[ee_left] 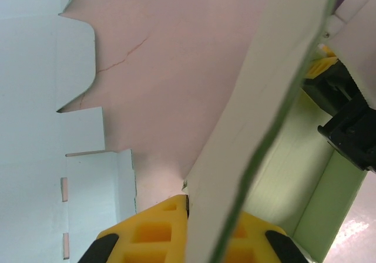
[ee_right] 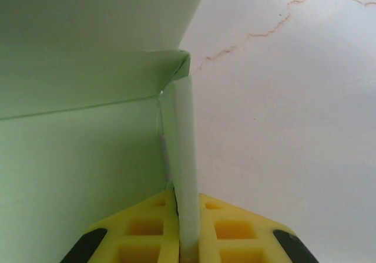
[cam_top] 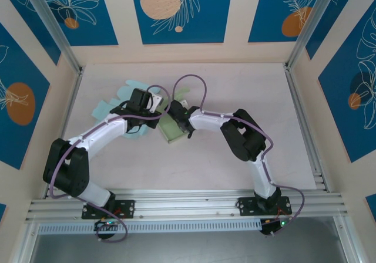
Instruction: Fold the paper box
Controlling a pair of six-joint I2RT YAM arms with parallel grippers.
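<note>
While the paper box is sat on the desk, 1 wall each is clamped by left pincer and right pincer, with a blue sheet at its 10 o'clock.

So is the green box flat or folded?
Partly folded: the box has upright walls meeting at a corner; left end effector and right end effector pinch them.
</note>
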